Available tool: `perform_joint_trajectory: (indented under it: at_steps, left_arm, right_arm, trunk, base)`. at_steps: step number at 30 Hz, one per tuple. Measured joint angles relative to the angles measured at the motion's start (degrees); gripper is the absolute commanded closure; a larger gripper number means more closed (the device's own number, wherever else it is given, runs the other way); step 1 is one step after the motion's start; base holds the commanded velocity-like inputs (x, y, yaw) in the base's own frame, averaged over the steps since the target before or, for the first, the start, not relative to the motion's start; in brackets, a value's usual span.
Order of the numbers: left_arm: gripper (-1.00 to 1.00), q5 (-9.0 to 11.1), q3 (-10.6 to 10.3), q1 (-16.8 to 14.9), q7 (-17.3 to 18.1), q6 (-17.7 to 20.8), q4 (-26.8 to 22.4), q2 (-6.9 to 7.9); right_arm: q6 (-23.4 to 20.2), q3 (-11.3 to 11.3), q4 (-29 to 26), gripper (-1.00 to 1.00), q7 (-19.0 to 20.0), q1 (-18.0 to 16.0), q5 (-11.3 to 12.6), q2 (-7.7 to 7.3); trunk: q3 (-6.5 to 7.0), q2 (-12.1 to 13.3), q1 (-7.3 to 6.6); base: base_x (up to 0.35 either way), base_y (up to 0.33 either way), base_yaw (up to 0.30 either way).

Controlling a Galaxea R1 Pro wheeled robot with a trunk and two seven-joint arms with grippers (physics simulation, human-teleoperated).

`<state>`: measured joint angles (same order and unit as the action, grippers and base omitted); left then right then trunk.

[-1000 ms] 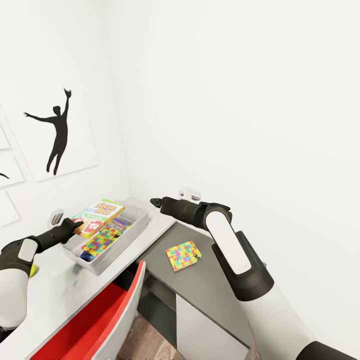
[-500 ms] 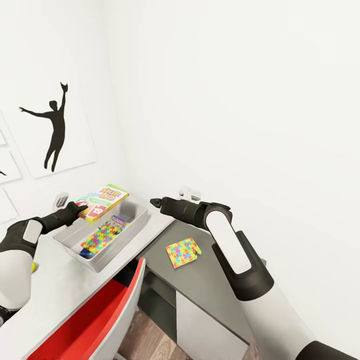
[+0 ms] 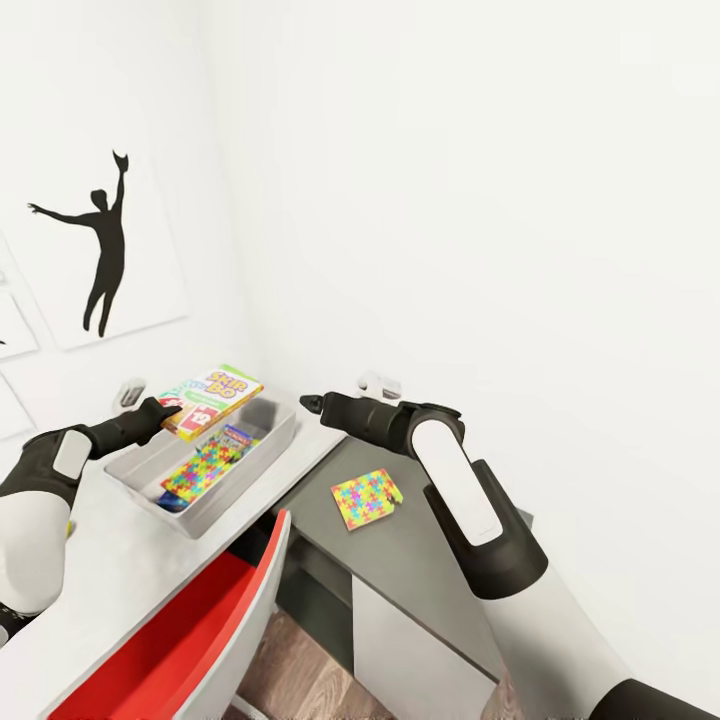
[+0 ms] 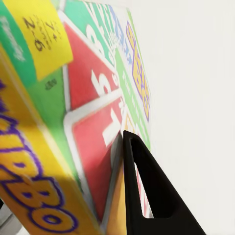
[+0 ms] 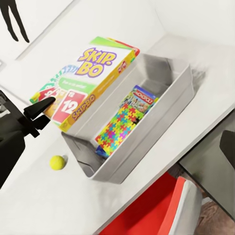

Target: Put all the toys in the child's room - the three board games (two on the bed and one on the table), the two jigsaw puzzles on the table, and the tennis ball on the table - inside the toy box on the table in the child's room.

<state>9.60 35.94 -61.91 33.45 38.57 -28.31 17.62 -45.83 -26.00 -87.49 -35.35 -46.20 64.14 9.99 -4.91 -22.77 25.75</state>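
My left gripper point(image 3: 165, 406) is closed on one corner of the SKIP-BO box point(image 3: 211, 399) and holds it in the air above the toy box point(image 3: 262, 445), tilted, not touching the rim. In the left wrist view one black finger point(image 4: 147, 191) lies flat against the printed face of this box.

Inside the toy box I see a jigsaw puzzle point(image 5: 119, 126) lying on top of a small blue game box point(image 5: 141, 99). The toy box stands on the table point(image 3: 110, 560), close to the wall corner. The tennis ball point(image 5: 57, 162) rests on the table just beside the near end of the toy box.

My right gripper point(image 3: 310, 404) hangs over the table edge, well apart from everything; I cannot tell if it is open. A second jigsaw puzzle point(image 3: 366, 498) lies on the lower dark grey cabinet point(image 3: 420, 580). A red chair point(image 3: 190, 640) is near the table.
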Motion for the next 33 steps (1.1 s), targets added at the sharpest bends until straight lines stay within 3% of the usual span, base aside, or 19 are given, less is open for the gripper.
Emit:
perform_joint_trajectory:
  at_steps: [21, 25, 33]
  left_arm:
    - [1.0, -0.4, -0.5, 0.0, -0.7, -4.0, 1.8, -0.02]
    - [1.0, -0.4, -0.6, 0.0, -0.8, -4.1, 1.9, -0.63]
    - [1.0, -0.5, -3.0, 0.0, -0.9, -5.2, 1.9, -1.11]
  right_arm:
    - [0.0, 0.0, 0.0, -1.0, 0.0, -0.6, -0.1, 0.0]
    - [0.0, 0.0, 0.0, -1.0, 0.0, -0.6, 0.0, 0.0]
    - [0.0, 0.0, 0.0, -1.0, 0.0, -0.6, 0.0, 0.0]
  trunk:
    - [-1.98, 0.0, 0.0]
    - [-2.36, 0.0, 0.0]
    - [-3.11, 0.0, 0.0]
  base:
    - [0.0, 0.0, 0.0]
    - [0.0, 0.0, 0.0]
    - [0.0, 0.0, 0.0]
